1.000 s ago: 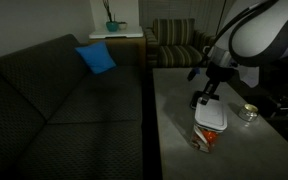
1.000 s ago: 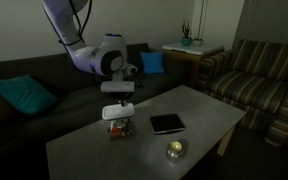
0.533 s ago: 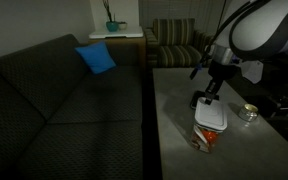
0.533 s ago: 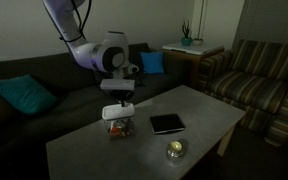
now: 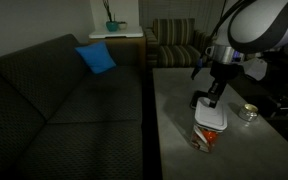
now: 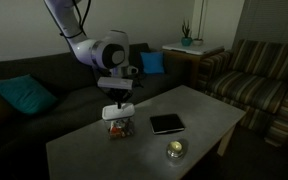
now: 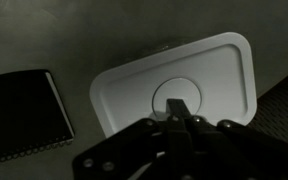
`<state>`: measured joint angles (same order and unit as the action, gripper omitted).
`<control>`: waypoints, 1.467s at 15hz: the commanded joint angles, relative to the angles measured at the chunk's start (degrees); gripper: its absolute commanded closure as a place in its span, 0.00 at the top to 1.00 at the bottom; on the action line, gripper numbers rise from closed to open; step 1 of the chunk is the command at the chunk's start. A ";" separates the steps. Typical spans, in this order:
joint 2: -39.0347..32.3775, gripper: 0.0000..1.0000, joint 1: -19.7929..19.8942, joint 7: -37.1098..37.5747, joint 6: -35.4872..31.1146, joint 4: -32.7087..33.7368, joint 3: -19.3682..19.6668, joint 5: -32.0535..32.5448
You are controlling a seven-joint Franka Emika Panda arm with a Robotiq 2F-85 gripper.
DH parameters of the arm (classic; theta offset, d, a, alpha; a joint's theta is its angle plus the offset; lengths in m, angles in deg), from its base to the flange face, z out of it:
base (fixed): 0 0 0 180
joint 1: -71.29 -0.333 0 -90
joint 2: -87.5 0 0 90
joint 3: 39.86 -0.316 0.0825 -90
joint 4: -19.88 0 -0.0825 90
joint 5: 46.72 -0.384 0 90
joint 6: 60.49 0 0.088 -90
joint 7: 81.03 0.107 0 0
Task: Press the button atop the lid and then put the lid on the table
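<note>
The white lid (image 7: 214, 75) sits on a clear container with red contents (image 5: 206, 138) on the grey table (image 5: 179, 110); it also shows in an exterior view (image 6: 117, 111). A round button (image 7: 179, 95) lies in the lid's middle. My gripper (image 7: 180, 108) is shut, its fingers together, pointing down just over the button. In both exterior views the gripper (image 5: 210, 101) (image 6: 118, 101) hangs right above the lid. I cannot tell whether the tips touch the button.
A black spiral-bound notebook lies beside the container. A small round shiny dish (image 6: 174, 150) (image 5: 248, 113) sits nearer the table's edge. A dark sofa (image 5: 54, 100) runs along the table's side. A striped armchair (image 6: 259, 75) stands beyond.
The arm has lifted slightly and shifted; the gripper stays over the lid. The lid and container have not moved.
</note>
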<state>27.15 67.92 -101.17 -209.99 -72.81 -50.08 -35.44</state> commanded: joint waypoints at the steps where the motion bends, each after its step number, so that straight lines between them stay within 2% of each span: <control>1: 0.31 0.00 1.08 -1.25 2.74 0.06 -1.34 -1.92; 12: -4.12 0.00 1.54 -4.37 0.44 2.39 -1.70 -1.90; 22: -7.94 0.00 0.14 -7.01 5.32 6.18 -0.27 -0.78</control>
<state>24.34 68.26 -106.69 -206.50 -69.91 -50.76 -36.88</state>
